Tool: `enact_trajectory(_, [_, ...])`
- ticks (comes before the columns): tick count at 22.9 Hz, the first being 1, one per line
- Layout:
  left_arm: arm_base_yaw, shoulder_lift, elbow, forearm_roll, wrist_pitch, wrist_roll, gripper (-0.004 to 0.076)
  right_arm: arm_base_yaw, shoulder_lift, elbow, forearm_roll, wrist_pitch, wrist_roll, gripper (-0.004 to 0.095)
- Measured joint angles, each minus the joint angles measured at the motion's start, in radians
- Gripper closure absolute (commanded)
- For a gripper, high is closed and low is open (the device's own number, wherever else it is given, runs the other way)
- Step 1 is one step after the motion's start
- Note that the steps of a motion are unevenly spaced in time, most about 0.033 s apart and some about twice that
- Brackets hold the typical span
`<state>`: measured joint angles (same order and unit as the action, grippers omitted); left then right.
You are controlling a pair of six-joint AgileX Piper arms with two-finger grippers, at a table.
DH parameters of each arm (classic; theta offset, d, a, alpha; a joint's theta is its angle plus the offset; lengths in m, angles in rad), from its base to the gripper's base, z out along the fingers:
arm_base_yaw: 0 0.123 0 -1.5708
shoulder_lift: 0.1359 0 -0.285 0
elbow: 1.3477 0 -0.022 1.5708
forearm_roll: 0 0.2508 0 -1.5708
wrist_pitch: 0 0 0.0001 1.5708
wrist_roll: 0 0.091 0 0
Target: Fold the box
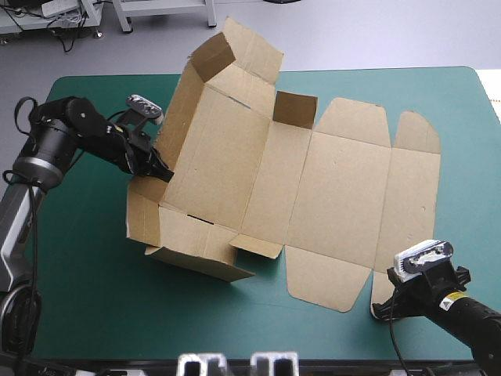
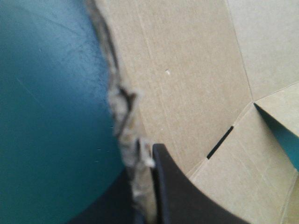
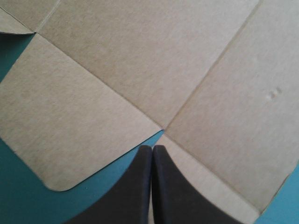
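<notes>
The brown box lies on the table as a cut sheet. Its right half is flat, while its left panel is lifted and leans up toward the far edge, with small flaps raised at both ends. My left gripper is shut on the box at the left wall's outer edge. In the left wrist view the ragged board edge runs between the black fingers. My right gripper is shut at the sheet's near right corner. Its tip points at the notch between two flat flaps.
The teal-green cover shows bare to the left of and in front of the box. A narrower strip of cover runs along the table's right edge. The raised panel's top flap reaches past the far edge.
</notes>
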<state>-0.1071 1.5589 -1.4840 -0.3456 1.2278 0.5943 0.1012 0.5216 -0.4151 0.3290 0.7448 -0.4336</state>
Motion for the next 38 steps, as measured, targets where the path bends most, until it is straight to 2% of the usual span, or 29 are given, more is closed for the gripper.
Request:
enact_trajectory(6, [-0.306, 0.0, -0.1, 0.441, 0.006, -0.015, 0.0734, 0.0, 0.0, 0.001, 0.0, 0.0, 0.003, 0.0917])
enact_trajectory(9, [-0.419, 0.002, -0.1, 0.611, -0.066, -0.01, 0.0734, 0.0, 0.0, 0.001, 0.0, 0.0, 0.003, 0.0917])
enact_trajectory(18, [-0.615, 0.003, -0.1, 0.849, -0.31, 0.0, 0.0734, 0.0, 0.0, 0.001, 0.0, 0.0, 0.003, 0.0917])
enact_trajectory(23, [-0.674, 0.003, -0.096, 0.901, -0.335, 0.008, 0.0734, 0.0, 0.0, 0.0, 0.0, 0.005, 0.003, 0.0917])
enact_trajectory(27, [-0.692, 0.003, -0.052, 0.98, -0.386, -0.034, 0.0734, 0.0, 0.0, -0.035, -0.01, 0.066, 0.003, 0.0917])
enact_trajectory(29, [-0.692, 0.003, -0.012, 1.052, -0.424, -0.097, 0.0734, 0.0, 0.0, -0.077, -0.023, 0.105, 0.01, 0.0912])
enact_trajectory(34, [-0.754, -0.001, 0.179, 1.474, -0.48, -0.5, 0.0734, 0.0, 0.0, -0.324, -0.07, 0.213, 0.072, 0.0911])
enact_trajectory(38, [-0.849, -0.005, 0.291, 1.718, -0.517, -0.742, 0.0734, 0.0, 0.011, -0.522, -0.086, 0.248, 0.135, 0.0913])
